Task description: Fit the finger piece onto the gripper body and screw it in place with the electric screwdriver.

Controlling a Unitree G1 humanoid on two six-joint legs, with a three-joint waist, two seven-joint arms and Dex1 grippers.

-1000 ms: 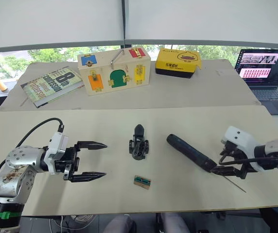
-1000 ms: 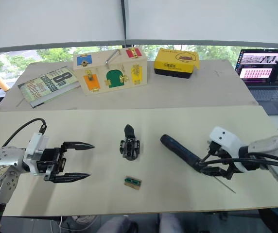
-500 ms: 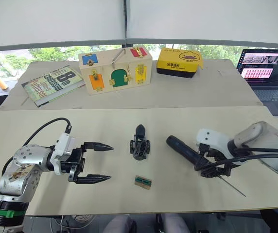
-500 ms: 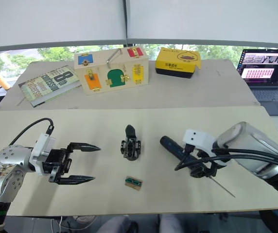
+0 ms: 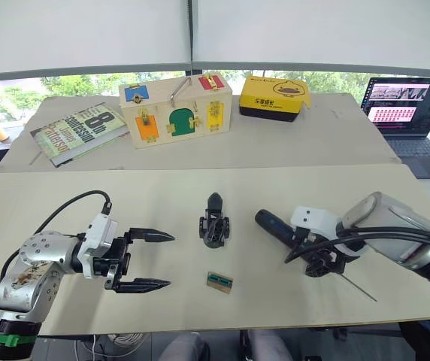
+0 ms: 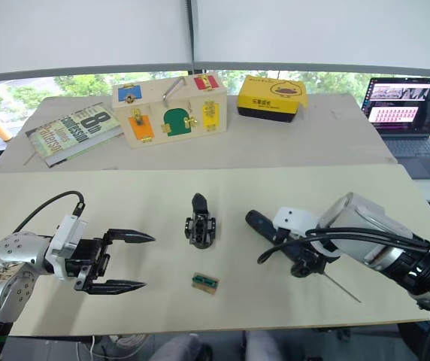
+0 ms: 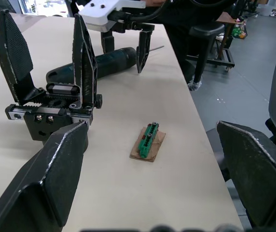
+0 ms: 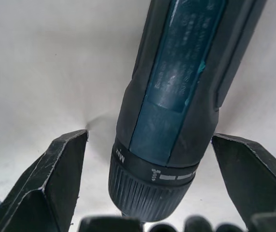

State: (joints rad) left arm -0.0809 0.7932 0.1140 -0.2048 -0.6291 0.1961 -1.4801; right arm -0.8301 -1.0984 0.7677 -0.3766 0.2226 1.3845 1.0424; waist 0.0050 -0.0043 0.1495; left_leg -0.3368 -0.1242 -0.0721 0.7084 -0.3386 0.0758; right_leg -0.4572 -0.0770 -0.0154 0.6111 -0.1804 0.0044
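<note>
Gripper body (image 5: 215,227) mid tabletop (image 5: 200,308); small circuit board (image 5: 220,281) just in front of it. Electric screwdriver (image 5: 274,225) lies to its right, right pincer (image 5: 322,263) straddling bit end. Left pincer (image 5: 149,260) well left. Book (image 5: 80,131), puzzle box (image 5: 176,109), laptop (image 5: 404,113) behind.

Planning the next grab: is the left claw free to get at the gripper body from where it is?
Probably yes. The left claw is open and faces the gripper body across bare table; the small green-and-tan piece lies off to the side.
</note>
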